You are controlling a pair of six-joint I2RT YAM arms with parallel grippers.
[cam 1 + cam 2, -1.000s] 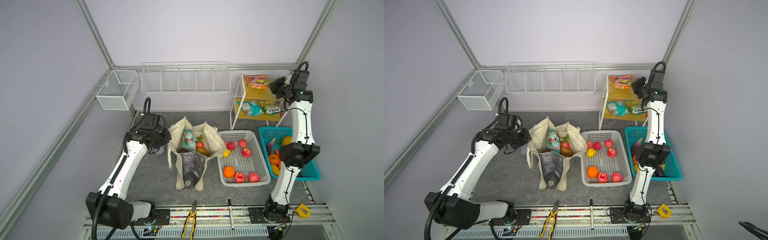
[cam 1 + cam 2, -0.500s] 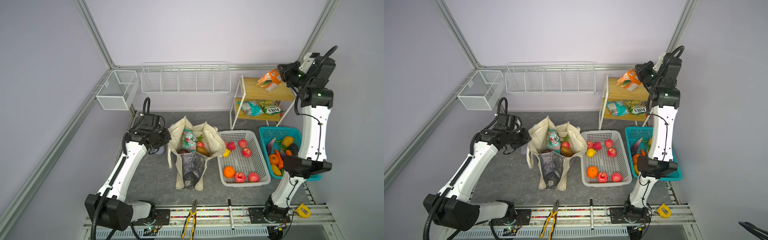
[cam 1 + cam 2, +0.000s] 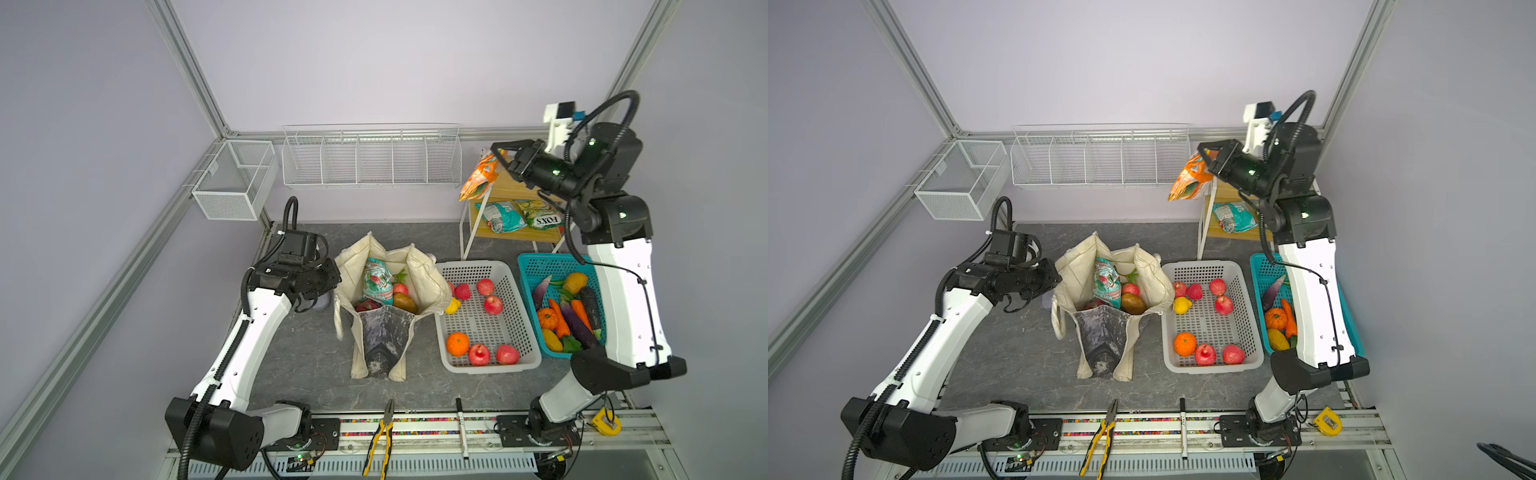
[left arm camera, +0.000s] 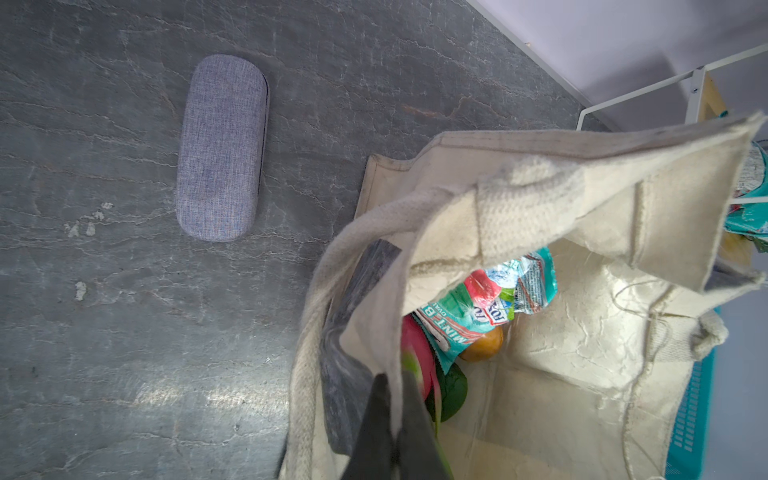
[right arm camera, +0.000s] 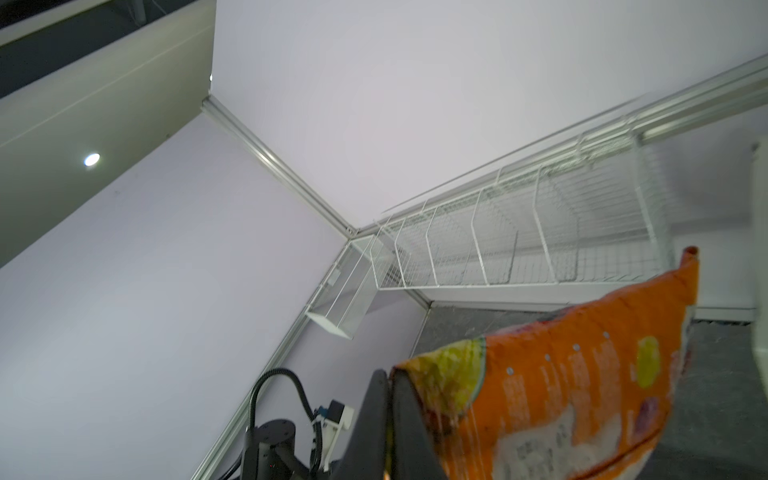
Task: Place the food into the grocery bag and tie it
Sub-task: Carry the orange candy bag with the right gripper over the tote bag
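Note:
The cream grocery bag (image 3: 386, 332) (image 3: 1104, 332) stands open mid-table, holding a teal snack packet (image 3: 377, 282), a brown fruit (image 3: 405, 302) and red fruit. My left gripper (image 3: 332, 278) (image 4: 395, 395) is shut on the bag's left rim (image 4: 561, 187), pinching the cloth. High at the back right, my right gripper (image 3: 498, 151) (image 5: 388, 382) is shut on the corner of an orange snack packet (image 3: 480, 176) (image 3: 1190, 180) (image 5: 582, 374), which hangs in the air beside the shelf. More food lies in the white basket (image 3: 490, 369) and the teal basket (image 3: 540, 266).
A wooden shelf (image 3: 498, 195) at the back right carries two more packets (image 3: 505, 216). A grey fabric case (image 4: 220, 149) lies left of the bag under my left wrist. Wire racks (image 3: 370, 158) hang on the back wall. Pliers (image 3: 382, 432) lie on the front rail.
My right gripper has lifted the orange packet off the shelf's top and swung it up and to the left. The left arm and the bag have not moved.

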